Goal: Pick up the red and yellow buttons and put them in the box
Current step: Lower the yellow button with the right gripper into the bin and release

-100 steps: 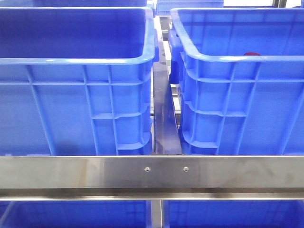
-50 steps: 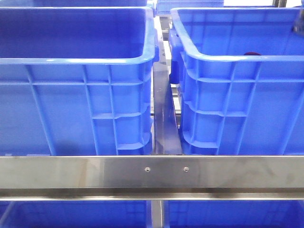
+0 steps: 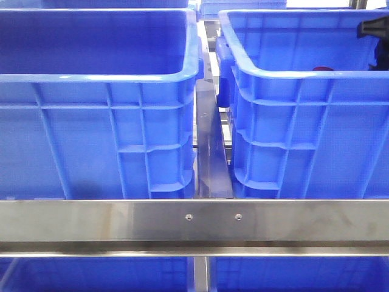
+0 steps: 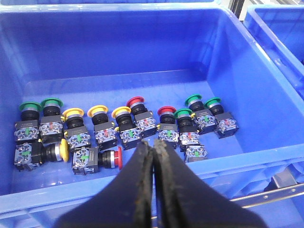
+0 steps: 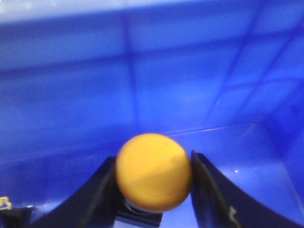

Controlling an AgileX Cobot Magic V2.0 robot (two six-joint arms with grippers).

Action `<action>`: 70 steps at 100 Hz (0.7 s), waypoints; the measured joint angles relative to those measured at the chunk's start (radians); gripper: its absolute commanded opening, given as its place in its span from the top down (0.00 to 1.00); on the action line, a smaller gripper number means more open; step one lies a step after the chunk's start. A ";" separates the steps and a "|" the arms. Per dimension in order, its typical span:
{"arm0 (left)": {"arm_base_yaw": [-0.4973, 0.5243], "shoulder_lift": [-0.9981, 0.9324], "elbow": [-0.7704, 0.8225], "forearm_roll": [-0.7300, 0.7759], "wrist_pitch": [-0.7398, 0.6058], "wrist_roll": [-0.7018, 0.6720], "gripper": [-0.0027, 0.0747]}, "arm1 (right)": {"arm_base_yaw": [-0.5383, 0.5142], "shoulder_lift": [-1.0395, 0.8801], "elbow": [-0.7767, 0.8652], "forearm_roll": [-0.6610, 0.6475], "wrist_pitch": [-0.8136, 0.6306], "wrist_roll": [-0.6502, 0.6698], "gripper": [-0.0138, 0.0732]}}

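I have the yellow button (image 5: 153,172) clamped in my right hand (image 5: 153,190), low in the wrist frame inside a blue crate (image 5: 142,71), my left hand (image 4: 154,156) pinched empty; next I judge I must carry it to the box (image 3: 292,74).

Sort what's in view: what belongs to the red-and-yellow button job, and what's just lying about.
Job:
- yellow button, held in the right hand
- red buttons
- yellow buttons
- right crate
- left hand, shut, empty

Lying about:
- green buttons
- steel rail
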 measured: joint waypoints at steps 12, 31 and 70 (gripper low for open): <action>0.000 0.000 0.000 0.000 0.000 0.000 0.99 | 0.000 0.034 -0.022 0.000 -0.002 0.000 0.63; 0.000 0.000 0.000 0.000 0.000 0.000 0.99 | 0.000 0.071 -0.047 -0.001 -0.008 0.000 0.63; 0.000 0.000 0.000 0.000 0.000 0.000 0.99 | 0.000 0.117 -0.078 -0.016 0.000 -0.003 0.63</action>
